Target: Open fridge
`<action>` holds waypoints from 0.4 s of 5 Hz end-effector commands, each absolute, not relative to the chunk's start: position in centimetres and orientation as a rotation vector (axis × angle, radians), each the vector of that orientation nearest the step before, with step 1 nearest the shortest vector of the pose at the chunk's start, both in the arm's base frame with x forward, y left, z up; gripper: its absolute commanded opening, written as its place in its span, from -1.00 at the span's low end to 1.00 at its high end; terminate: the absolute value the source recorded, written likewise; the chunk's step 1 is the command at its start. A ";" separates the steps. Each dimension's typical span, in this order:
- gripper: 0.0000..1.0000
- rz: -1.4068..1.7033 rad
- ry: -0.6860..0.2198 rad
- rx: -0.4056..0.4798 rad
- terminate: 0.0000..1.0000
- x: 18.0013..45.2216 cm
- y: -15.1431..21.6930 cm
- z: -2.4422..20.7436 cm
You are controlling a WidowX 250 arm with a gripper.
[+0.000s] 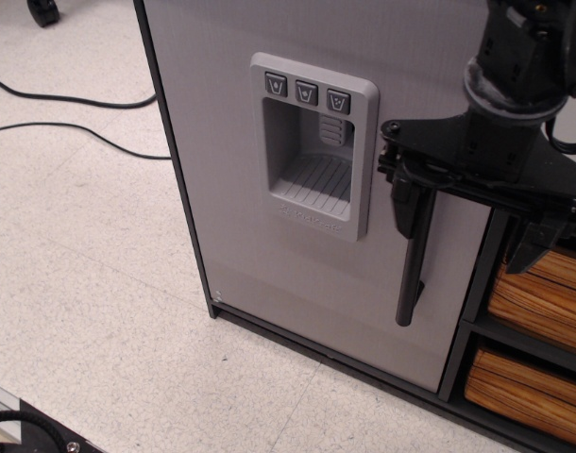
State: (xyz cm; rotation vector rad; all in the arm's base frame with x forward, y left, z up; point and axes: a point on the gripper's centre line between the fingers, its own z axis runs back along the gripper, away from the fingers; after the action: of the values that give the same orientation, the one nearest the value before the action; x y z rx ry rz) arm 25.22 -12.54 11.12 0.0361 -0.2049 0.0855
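Observation:
The fridge (269, 245) stands on the floor with its light-grey door shut inside a dark frame. A moulded grey dispenser recess (312, 146) with three buttons sits high on the door. The black vertical bar handle (413, 274) runs down the door's right side. My black gripper (463, 241) comes in from the upper right and is open. Its left finger (402, 208) lies right against the top of the handle, and its right finger (526, 250) hangs past the door's right edge. The handle's upper end is hidden behind the gripper.
A dark shelf unit (472, 321) with orange wood-grain boxes (543, 302) stands right of the fridge. Black cables (71, 127) cross the speckled floor at the left. A black wheel (42, 11) is at the top left, and dark equipment (24, 429) is at the bottom left corner.

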 end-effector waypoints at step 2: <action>1.00 0.111 -0.255 0.065 -1.00 27.4 -11.1 8.8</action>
State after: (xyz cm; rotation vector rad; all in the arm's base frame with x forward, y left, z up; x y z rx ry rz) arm 27.05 -11.03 7.79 0.0794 -0.2258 0.1029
